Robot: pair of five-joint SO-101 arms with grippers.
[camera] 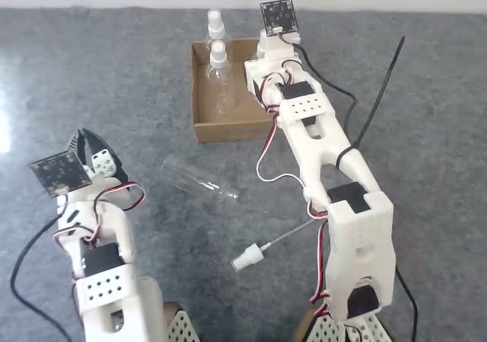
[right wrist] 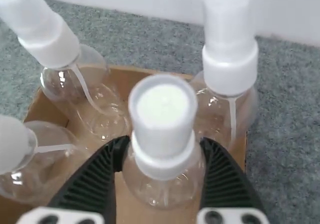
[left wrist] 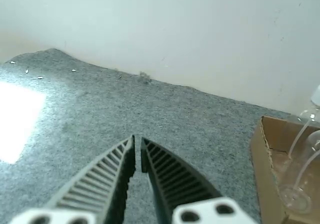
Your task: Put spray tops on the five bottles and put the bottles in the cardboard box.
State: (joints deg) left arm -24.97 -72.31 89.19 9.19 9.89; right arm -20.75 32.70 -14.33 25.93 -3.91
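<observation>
My right tool (right wrist: pixel 163 145) grips the shoulder of a capped bottle (right wrist: pixel 161 109) standing in the cardboard box (camera: pixel 198 91), upper middle of the high view. It looks like thin clear plastic: light, slick and easily dented, so I'd hold gently near the stiff collar. My left tool (left wrist: pixel 138 151), lower left, is closed on nothing. 1 uncapped bottle (camera: pixel 196 179) lies mid-frame on the surface (camera: pixel 114 75), with its spray top (camera: pixel 247 260) below it.
</observation>
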